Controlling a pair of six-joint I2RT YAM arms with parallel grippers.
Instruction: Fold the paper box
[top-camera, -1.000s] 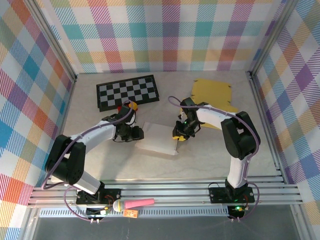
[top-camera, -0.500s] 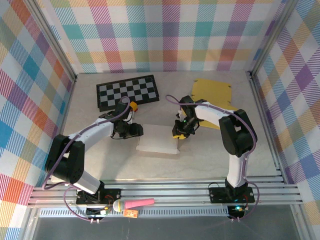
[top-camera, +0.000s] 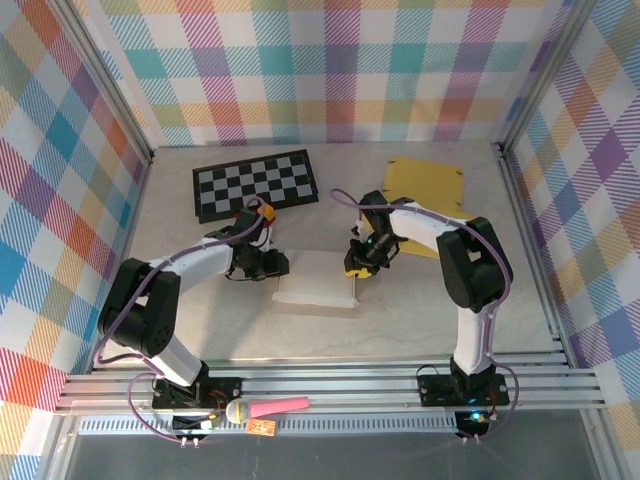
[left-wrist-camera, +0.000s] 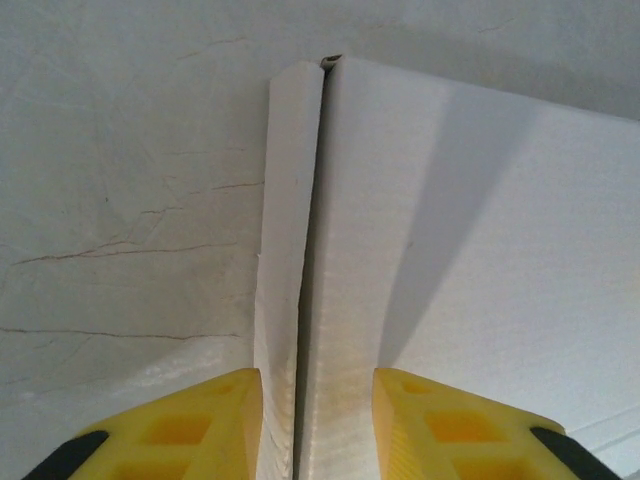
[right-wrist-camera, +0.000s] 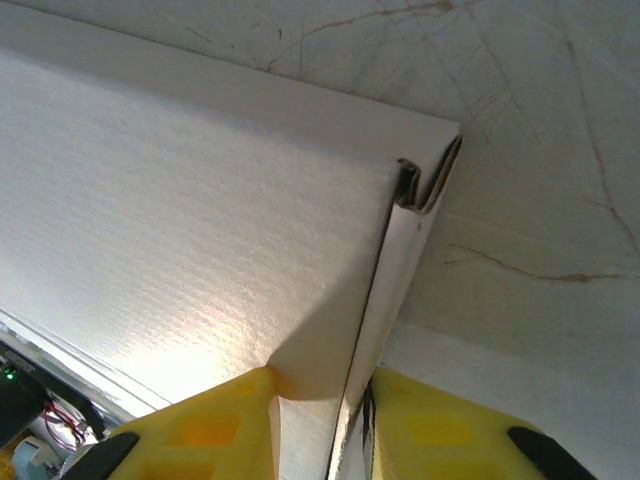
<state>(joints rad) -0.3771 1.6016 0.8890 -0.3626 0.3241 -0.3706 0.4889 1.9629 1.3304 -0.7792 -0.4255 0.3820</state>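
walls (top-camera: 340, 60): pastel plaid panels, three sides
surface (top-camera: 420, 310): pale, marble-look, thin cracks
frame (top-camera: 330, 385): aluminium rails, near edge
light: even

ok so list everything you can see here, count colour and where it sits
paper box: 1, white, table centre, between the tools
checkerboard: 1, black and white, far left of the table
flat sheet: 1, yellow, far right of the table
stick: 1, pink, on the near rail, left of centre
table: 1, pale grey, under it all
left tool: 1, yellow fingers, astride the box's left edge
right tool: 1, yellow fingers, astride the box's right edge
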